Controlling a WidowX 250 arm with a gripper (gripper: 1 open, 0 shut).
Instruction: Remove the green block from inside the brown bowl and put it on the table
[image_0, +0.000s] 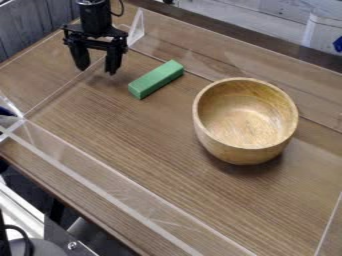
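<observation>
The green block lies flat on the table, left of the brown bowl and clear of its rim. Nothing shows inside the bowl; its wooden base is bare. My gripper hangs over the far left part of the table, up and to the left of the block, a short gap away. Its black fingers are spread open and hold nothing.
Low clear acrylic walls border the tabletop on the near and left sides. A dark stand sits below the table's front edge at the bottom left.
</observation>
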